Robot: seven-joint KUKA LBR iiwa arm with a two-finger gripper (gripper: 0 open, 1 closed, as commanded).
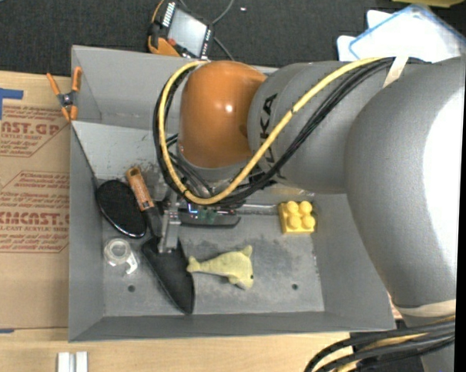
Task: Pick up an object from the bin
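- The big grey arm (389, 150) reaches in from the right. Its rounded orange wrist cover (217, 119) is looped with yellow and black cables (169, 151).
- Out from under that cover hangs the pincer (169, 239), low over the floor of the grey metal bin (290, 296).
- Right below the pincer's tip lies a black, pointed, wedge-shaped piece (173, 277). Its blunt upper end sits at the tip and looks to be touching it, and its point runs away from the pincer toward the bin's near wall.
- Is the pincer apart, together, or clamped on that black piece? I cannot tell from here, because the wrist and cables hide too much.
- Just to the right of the pincer and a little nearer the camera there's a pale yellow-green soft toy shaped like a dolphin (225, 267), with one end close beside the black wedge.
- Farther right, well apart from the pincer, sits a small yellow plastic building brick with four studs (297, 217).
- Over on the pincer's left, quite near, is a glossy black oval piece (120, 207) lying flat.
- Between that oval and the pincer, and a bit farther back, there's a short brown-orange cylinder (139, 187), tilted, its lower end at the oval's edge.
- Left of the pincer and nearer the camera is a small clear plastic ring-like cap (119, 253), near the wedge's blunt end but apart from it.
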